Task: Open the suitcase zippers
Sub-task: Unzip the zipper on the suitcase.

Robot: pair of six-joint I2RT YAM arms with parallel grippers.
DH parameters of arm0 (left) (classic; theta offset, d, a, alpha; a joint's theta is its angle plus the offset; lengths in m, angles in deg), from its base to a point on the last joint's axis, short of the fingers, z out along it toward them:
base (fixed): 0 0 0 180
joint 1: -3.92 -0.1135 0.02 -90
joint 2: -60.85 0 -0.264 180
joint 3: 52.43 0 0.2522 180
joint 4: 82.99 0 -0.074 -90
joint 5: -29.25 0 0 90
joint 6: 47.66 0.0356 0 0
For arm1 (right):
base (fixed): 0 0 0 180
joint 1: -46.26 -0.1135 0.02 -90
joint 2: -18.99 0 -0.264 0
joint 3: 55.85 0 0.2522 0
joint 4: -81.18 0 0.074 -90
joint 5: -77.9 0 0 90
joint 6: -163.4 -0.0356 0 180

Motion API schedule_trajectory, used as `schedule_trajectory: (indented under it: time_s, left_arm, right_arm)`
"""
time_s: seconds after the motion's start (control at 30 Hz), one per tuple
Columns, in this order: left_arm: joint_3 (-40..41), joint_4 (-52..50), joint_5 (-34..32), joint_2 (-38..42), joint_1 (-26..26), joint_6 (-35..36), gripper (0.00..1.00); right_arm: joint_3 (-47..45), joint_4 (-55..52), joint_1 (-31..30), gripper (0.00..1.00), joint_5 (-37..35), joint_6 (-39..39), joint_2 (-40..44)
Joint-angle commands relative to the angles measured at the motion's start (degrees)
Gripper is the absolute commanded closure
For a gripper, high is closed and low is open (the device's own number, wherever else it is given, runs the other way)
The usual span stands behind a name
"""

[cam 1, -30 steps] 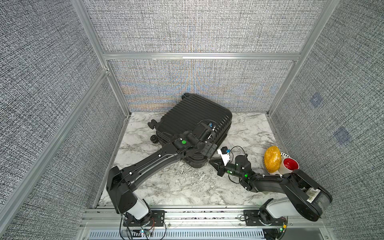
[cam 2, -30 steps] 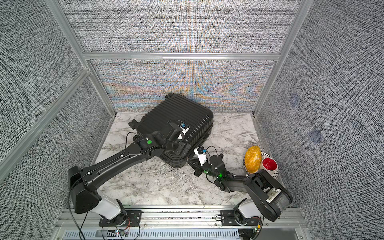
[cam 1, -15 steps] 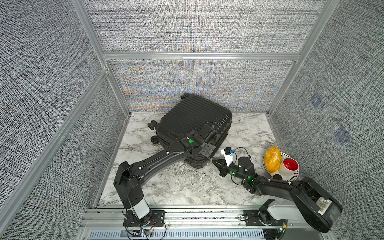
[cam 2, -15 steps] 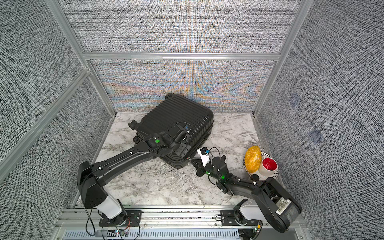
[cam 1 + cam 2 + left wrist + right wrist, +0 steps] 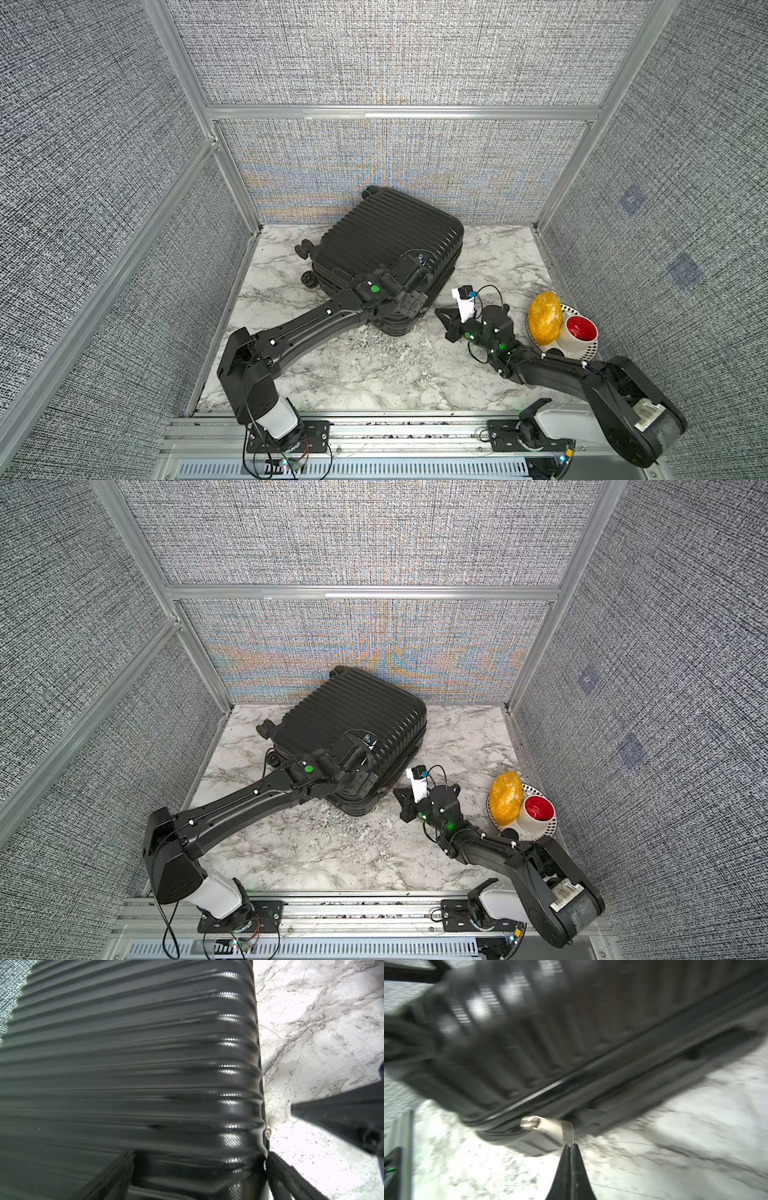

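- Right gripper (image 5: 570, 1147), at 3 o'clock from the near corner of the suitcase (image 5: 386, 237): jaws pressed together, tips just short of the silver zip pull (image 5: 548, 1126).
- Left gripper (image 5: 197, 1169), over that corner: jaws spread wide, straddling it, one finger (image 5: 108, 1178) over the ribbed shell.
- The suitcase lies flat on the marble table (image 5: 353, 374) at 12 o'clock, wheels (image 5: 304, 250) toward 10.

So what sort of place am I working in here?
Likely a robot test cell: grey fabric panels in aluminium framing wall it in, the left arm and right arm are mounted on a front rail, and the suitcase lies on a marble-look tabletop.
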Motion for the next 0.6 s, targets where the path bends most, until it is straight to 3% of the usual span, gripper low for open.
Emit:
schedule_trajectory:
  time_s: [0.0, 0.17, 0.23, 0.4, 0.57]
  left_arm:
    - [0.76, -8.42, -0.74, -0.36, -0.29, -0.92, 0.01]
    - [1.07, -8.43, -1.14, 0.28, -0.28, -0.96, 0.01]
    - [1.50, -8.48, -2.01, 0.66, -0.23, -1.10, 0.01]
    - [2.93, -8.96, -3.07, 1.55, -0.37, -1.11, 0.01]
    - [5.03, -9.00, -4.37, 3.09, -0.43, -2.02, 0.01]
  right_arm:
    - [1.11, -1.40, 0.87, 1.00, 4.48, 3.94, -0.03]
    - [1.06, -2.73, 1.01, 1.00, 10.90, 7.18, 0.39]
    - [0.85, -1.65, 1.09, 0.77, 12.36, 7.28, -0.33]
    - [3.02, 3.94, 2.60, 0.46, 22.07, 6.20, -7.08]
    - [5.89, 6.81, 4.17, 0.41, 28.24, 6.62, -12.06]
